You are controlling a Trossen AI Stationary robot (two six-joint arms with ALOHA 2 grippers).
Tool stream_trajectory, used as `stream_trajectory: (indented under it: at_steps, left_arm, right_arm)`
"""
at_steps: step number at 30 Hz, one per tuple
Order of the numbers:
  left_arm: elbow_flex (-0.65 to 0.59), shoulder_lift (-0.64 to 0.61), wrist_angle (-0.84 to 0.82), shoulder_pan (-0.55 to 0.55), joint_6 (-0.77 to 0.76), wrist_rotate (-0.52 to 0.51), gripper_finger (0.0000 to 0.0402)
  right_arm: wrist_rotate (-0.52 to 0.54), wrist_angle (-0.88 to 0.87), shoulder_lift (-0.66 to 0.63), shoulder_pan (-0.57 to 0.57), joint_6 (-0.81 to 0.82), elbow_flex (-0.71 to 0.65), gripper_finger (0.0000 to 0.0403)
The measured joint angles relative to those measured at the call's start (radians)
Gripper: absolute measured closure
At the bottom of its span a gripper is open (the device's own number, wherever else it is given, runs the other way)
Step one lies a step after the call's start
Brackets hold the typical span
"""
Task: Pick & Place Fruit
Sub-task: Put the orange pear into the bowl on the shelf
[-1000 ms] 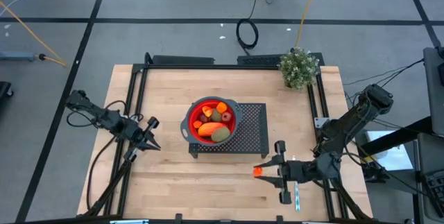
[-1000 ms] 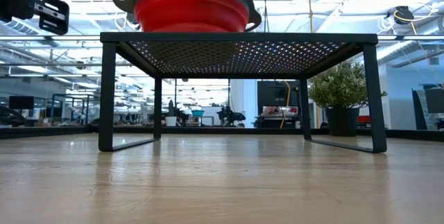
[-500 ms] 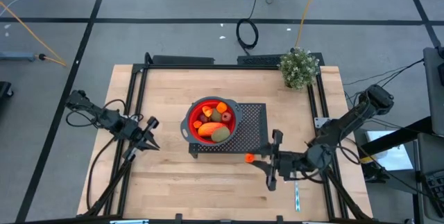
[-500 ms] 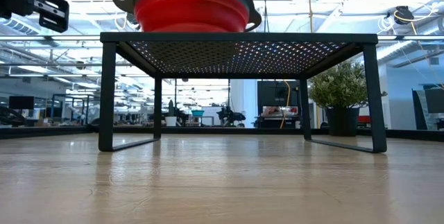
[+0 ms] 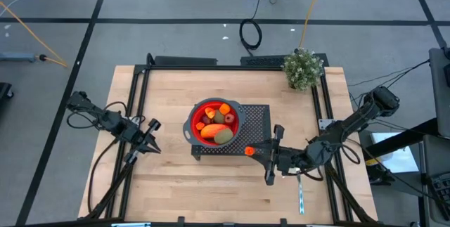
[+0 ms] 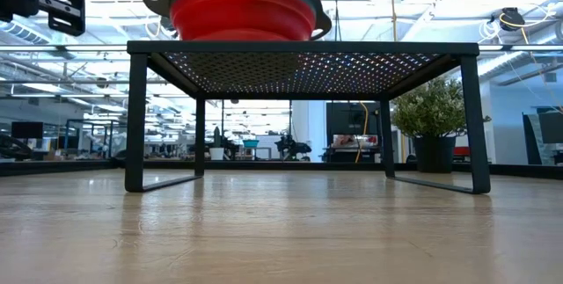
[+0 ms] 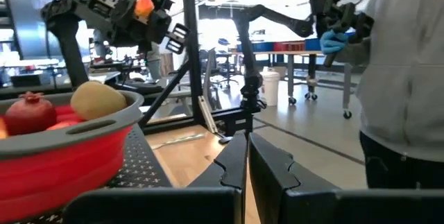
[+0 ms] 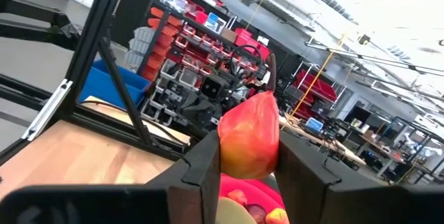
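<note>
An orange-red fruit piece (image 5: 249, 151) is gripped in the right claw (image 5: 254, 152), held over the black rack's (image 5: 259, 123) front edge, just beside the red bowl (image 5: 192, 123). Bare tabletop (image 5: 211, 188) lies below. The left claw (image 5: 156, 147) is closed, well apart.

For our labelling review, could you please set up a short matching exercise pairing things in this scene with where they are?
Things:
1. red bowl
2. small orange fruit
3. potted plant
4. left end effector

Places:
A. far right corner of the table
B. shut, left of the rack
C. on the black mesh rack
D. gripped in the right end effector

Pairs: 1-C, 2-D, 3-A, 4-B
</note>
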Motion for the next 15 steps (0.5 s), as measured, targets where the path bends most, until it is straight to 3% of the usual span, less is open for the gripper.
stream_trajectory:
  at_steps: [4,10,15]
  left_arm:
    - [0.000,0.000,-0.002,0.000,-0.021,-0.020,0.0382]
    - [0.000,0.000,-0.006,0.000,0.132,-0.024,0.0382]
    - [0.000,0.000,-0.006,0.000,0.148,-0.024,0.0382]
  right_arm:
    - [0.000,0.000,0.000,-0.014,0.029,0.000,0.0295]
    - [0.000,0.000,0.000,-0.021,0.060,0.000,0.0293]
    - [0.000,0.000,0.000,-0.021,0.060,0.000,0.0296]
